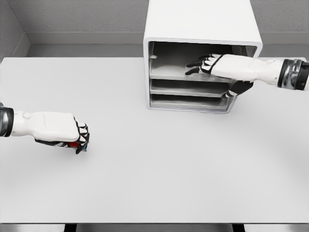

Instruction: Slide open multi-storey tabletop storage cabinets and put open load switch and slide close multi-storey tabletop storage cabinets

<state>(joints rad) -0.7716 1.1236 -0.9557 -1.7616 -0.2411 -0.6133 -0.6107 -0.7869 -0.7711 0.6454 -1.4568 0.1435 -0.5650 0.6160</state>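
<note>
Two robot hands work over a white desk (154, 183) with a storage cabinet (203, 29) at its far edge.

The left hand (60, 130), near the desk's left edge, is clenched around a small red load switch (73, 144). The right hand (215, 65) reaches into the cabinet's top compartment, fingers (195, 63) spread flat, thumb below at the cabinet's right front edge, holding nothing.

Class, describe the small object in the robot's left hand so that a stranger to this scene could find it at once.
Start at the white cabinet at the back of the grey table, then look far left and nearer. There the left hand is curled over a small switch; its red patch is the only strong colour here.
</note>
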